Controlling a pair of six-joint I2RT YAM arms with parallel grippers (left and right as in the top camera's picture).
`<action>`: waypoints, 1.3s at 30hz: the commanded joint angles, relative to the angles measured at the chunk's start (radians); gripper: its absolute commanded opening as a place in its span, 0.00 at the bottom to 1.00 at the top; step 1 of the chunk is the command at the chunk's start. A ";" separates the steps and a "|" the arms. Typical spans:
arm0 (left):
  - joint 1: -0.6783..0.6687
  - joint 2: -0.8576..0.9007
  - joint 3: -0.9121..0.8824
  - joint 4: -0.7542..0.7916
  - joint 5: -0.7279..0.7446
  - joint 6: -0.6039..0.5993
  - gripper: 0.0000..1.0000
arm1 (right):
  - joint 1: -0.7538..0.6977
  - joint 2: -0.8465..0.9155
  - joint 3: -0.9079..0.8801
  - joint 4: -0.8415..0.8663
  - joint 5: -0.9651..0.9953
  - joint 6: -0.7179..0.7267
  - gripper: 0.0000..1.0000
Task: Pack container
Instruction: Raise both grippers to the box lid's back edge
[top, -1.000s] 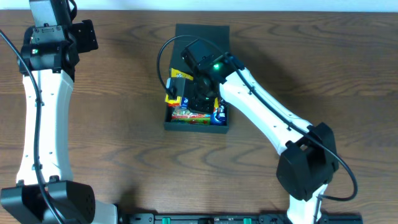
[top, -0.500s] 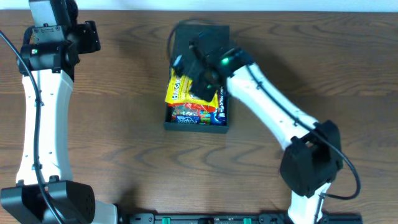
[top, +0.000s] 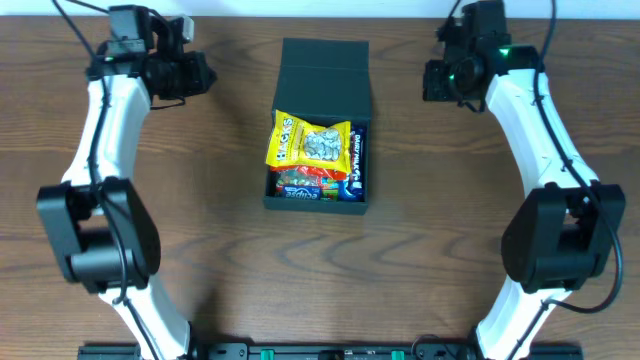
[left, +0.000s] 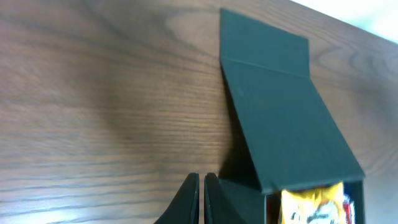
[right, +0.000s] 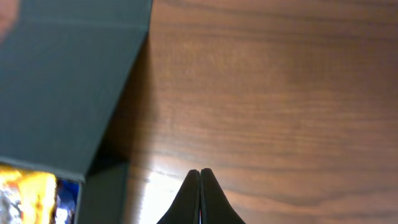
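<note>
Sitting in the middle of the desk (top: 200, 250), the container (top: 315, 206) has its lid (top: 325, 70) up. The left claw (left: 201, 186) and right claw (right: 200, 180) are pinched closed on nothing, one at each side. The yellow packet (top: 310, 140) lies on top, so the lid may squash it or pop back up.

Found the container (top: 316, 205) in the middle of the counter (top: 200, 250), lid flap (top: 325, 70) open at its back. Saw a large packet (top: 308, 143) lying on smaller packets (top: 305, 186) inside. Noted left jaws well left, right jaws well right.
</note>
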 joint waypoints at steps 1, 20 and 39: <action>-0.027 0.072 0.000 0.036 0.013 -0.200 0.06 | -0.002 0.046 -0.036 0.038 -0.147 0.083 0.02; -0.112 0.452 0.425 -0.148 0.090 -0.301 0.06 | 0.023 0.392 0.171 0.071 -0.431 0.209 0.02; -0.179 0.478 0.425 -0.190 0.140 -0.305 0.05 | 0.058 0.446 0.171 0.159 -0.684 0.129 0.02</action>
